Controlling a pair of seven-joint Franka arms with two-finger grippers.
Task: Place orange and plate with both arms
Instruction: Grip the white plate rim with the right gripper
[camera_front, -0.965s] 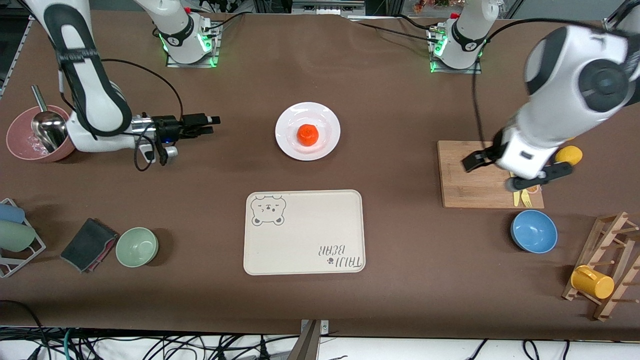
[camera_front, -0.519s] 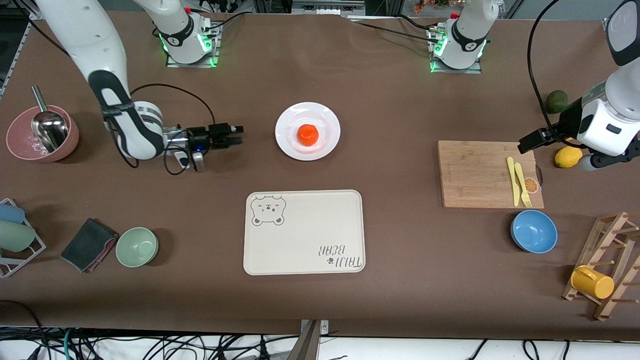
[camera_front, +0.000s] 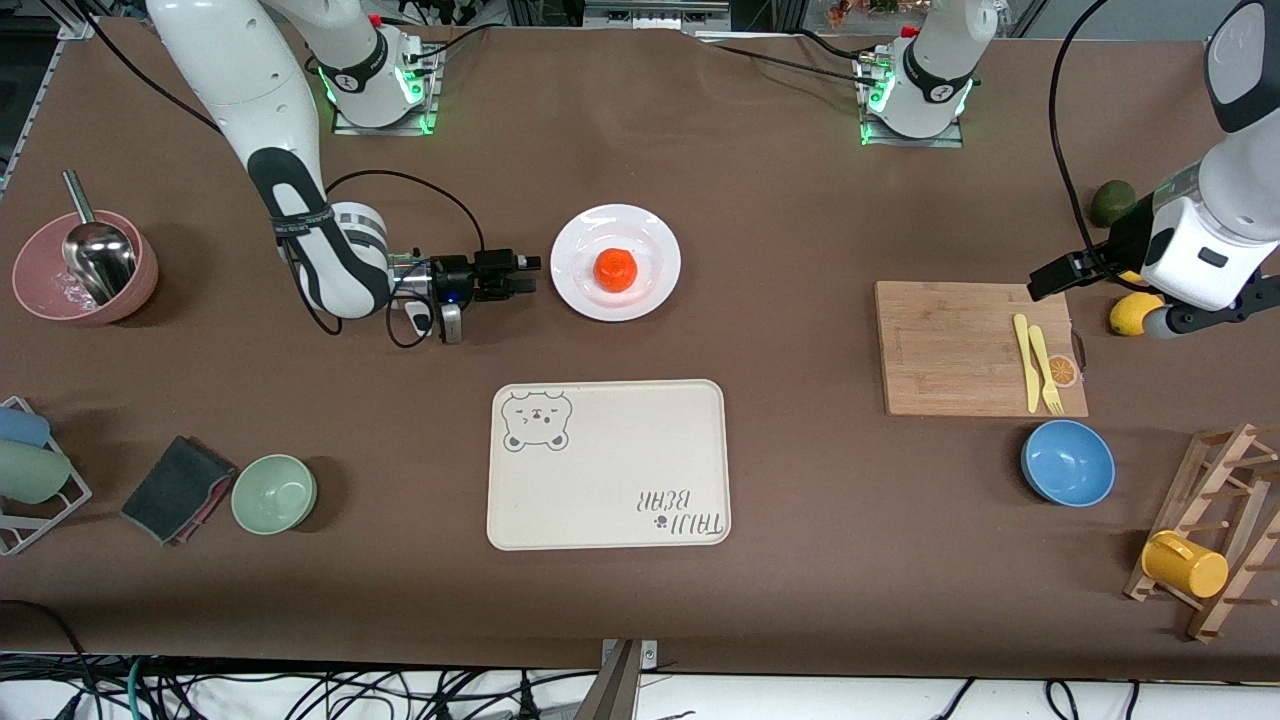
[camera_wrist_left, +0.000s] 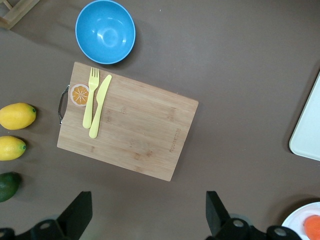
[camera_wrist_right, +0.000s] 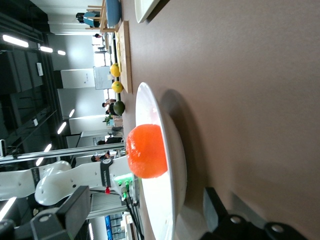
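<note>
The white plate (camera_front: 650, 240) lies mid-table, farther from the front camera than the tray, with the orange (camera_front: 615, 268) on its middle. My right gripper (camera_front: 534, 277) is low over the table, beside the plate on the right arm's side, and open. In the right wrist view the plate's rim (camera_wrist_right: 176, 165) runs just ahead of the open gripper (camera_wrist_right: 145, 215), with the orange (camera_wrist_right: 146, 151) above it. My left gripper (camera_front: 1105, 297) hangs open and empty high over the cutting board's end. The left wrist view shows the cutting board with bare table around it.
A cream bear tray (camera_front: 608, 465) lies nearer the camera than the plate. The cutting board (camera_front: 950, 350) carries a yellow knife and fork (camera_front: 1035, 362). Around it are a blue bowl (camera_front: 1067, 462), a lemon (camera_front: 1130, 314) and an avocado (camera_front: 1110, 203). A pink bowl (camera_front: 40, 290), a green bowl (camera_front: 274, 493) and a cloth (camera_front: 178, 488) sit at the right arm's end.
My right gripper has slid along the table toward the plate, staying open. The left arm swung off the cutting board toward its end of the table, then nearly stopped.
</note>
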